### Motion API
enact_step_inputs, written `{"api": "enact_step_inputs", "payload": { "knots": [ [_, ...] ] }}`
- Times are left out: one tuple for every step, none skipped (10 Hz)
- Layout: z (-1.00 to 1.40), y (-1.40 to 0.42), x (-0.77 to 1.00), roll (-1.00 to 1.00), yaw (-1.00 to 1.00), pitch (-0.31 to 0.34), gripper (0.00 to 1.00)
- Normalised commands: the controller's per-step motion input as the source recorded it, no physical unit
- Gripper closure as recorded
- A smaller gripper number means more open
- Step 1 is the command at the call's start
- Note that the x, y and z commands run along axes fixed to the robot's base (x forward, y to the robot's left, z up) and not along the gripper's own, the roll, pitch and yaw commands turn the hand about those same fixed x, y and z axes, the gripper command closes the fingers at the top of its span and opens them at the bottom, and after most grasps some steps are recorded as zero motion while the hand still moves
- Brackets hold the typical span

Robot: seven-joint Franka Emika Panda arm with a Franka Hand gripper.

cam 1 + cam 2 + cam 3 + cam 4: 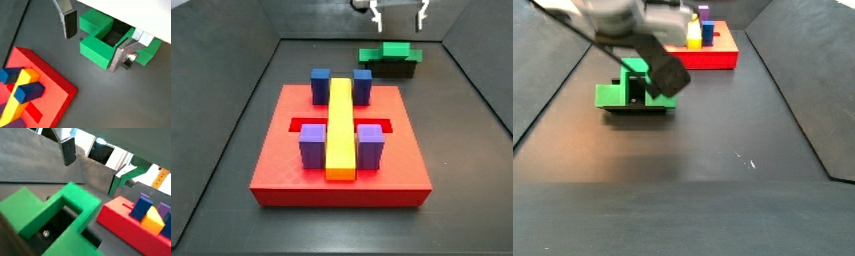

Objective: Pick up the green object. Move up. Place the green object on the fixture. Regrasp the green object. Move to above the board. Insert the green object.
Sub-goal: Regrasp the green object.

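Note:
The green object (389,53) rests on the dark fixture (396,69) at the far end of the floor, beyond the board (291,170). In both wrist views it lies below the fingers, its notch showing the dark fixture (57,225) underneath. My gripper (398,15) hangs well above it, open, with nothing between the silver fingers (69,22). In a side view the arm partly covers the green object (613,95) on the fixture (640,111).
The red board (47,95) carries a long yellow bar (341,125), two blue blocks (321,85) and two purple blocks (313,146). Dark walls (238,110) enclose the floor on both sides and behind the fixture.

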Motion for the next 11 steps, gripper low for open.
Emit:
{"api": "enact_step_inputs", "payload": {
  "knots": [
    [0.45,0.0,0.0,0.05,0.0,0.0,0.0],
    [0.24,-0.04,0.0,0.46,0.0,0.051,0.0],
    [0.34,-0.23,0.0,0.86,0.0,0.197,0.0],
    [0.18,-0.39,0.0,1.0,-0.03,0.291,0.0],
    [0.12,-0.38,0.0,1.0,-0.01,0.289,0.0],
    [0.11,-0.38,0.0,1.0,-0.02,0.291,0.0],
    [0.12,-0.37,0.0,1.0,-0.02,0.291,0.0],
    [0.09,-0.4,0.0,1.0,-0.01,0.286,0.0],
    [0.07,-0.42,0.0,1.0,0.0,0.257,0.0],
    [0.08,-0.41,0.0,1.0,0.0,0.26,0.0],
    [0.0,-0.37,0.0,1.0,0.0,0.214,0.0]
  ]
}}
